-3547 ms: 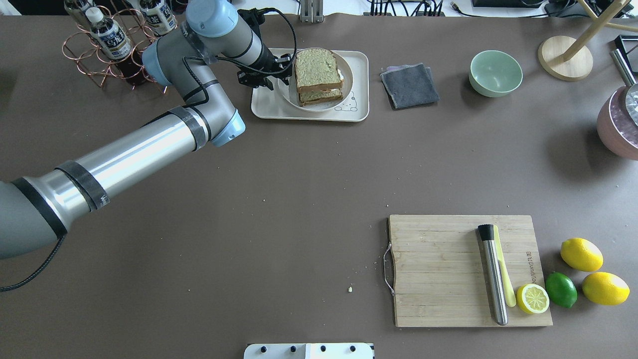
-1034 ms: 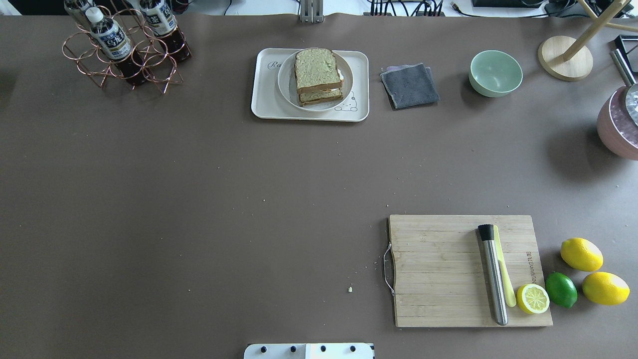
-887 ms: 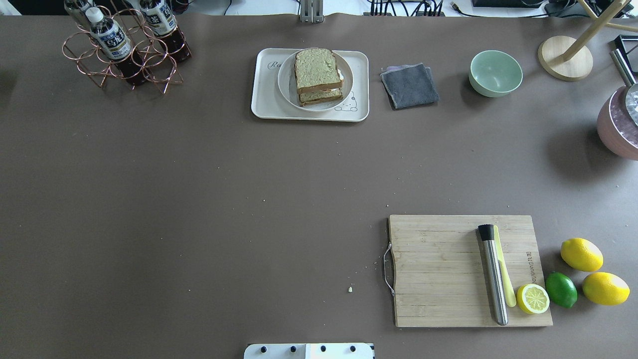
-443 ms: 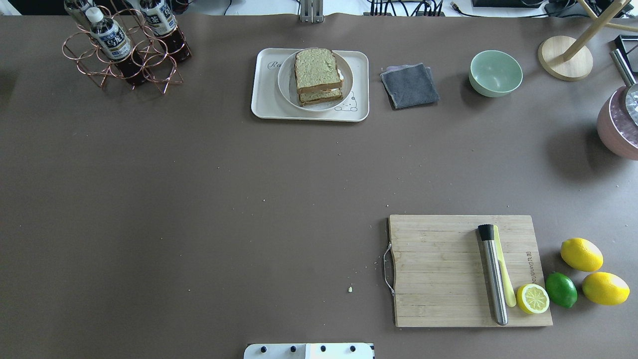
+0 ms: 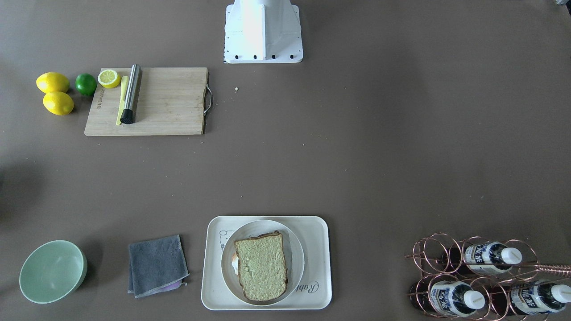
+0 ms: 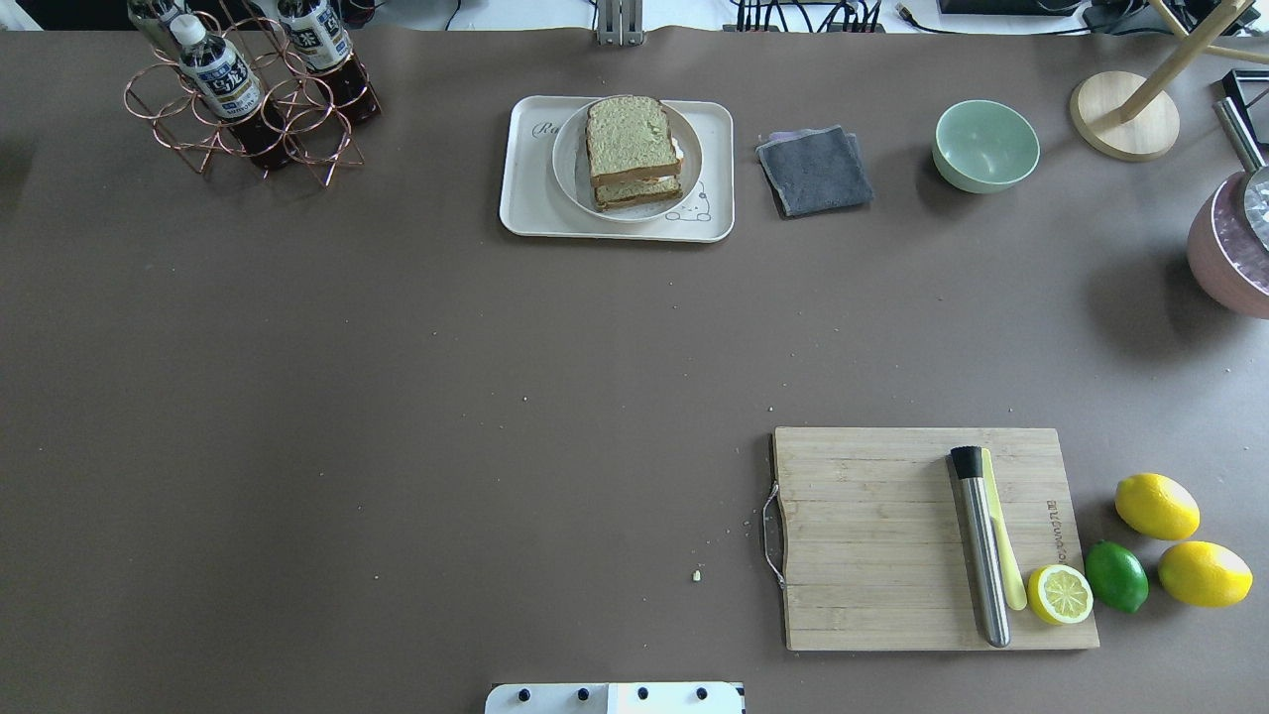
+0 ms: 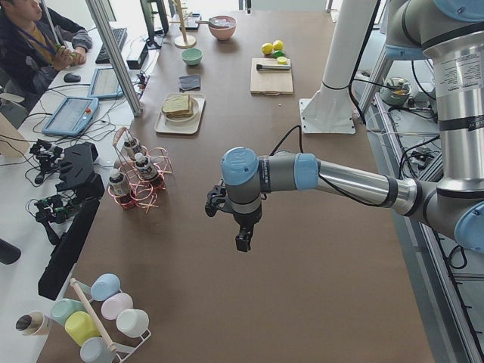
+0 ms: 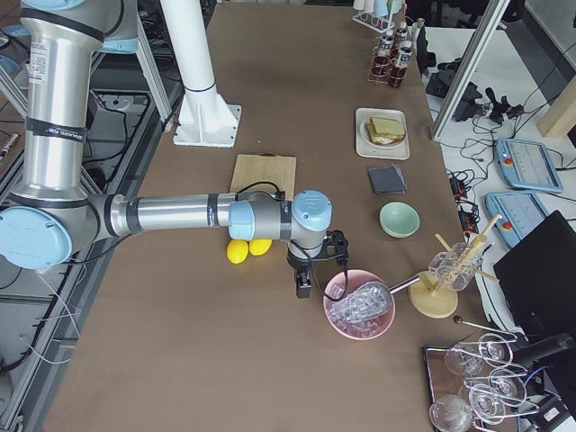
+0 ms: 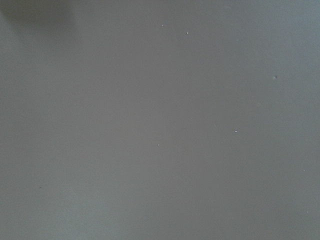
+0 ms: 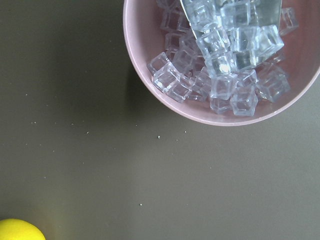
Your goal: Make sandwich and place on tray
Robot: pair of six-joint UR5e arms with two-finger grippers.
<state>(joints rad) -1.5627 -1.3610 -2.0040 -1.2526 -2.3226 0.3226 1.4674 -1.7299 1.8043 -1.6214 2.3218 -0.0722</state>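
Your left gripper (image 7: 242, 242) has pulled away from the tray (image 6: 525, 203) since the earlier overhead frame and is gone from that view. It points straight down from a level, outstretched arm over bare brown mat near the table's left end. You cannot tell how its jaws stand. The same goes for the right gripper (image 8: 303, 286), low beside the pink bowl (image 8: 360, 315) of clear ice cubes at the right end. The sandwich (image 6: 633, 139), speckled tan with a dark crust, sits on a round white plate (image 6: 567, 164) on the cream tray at the far edge.
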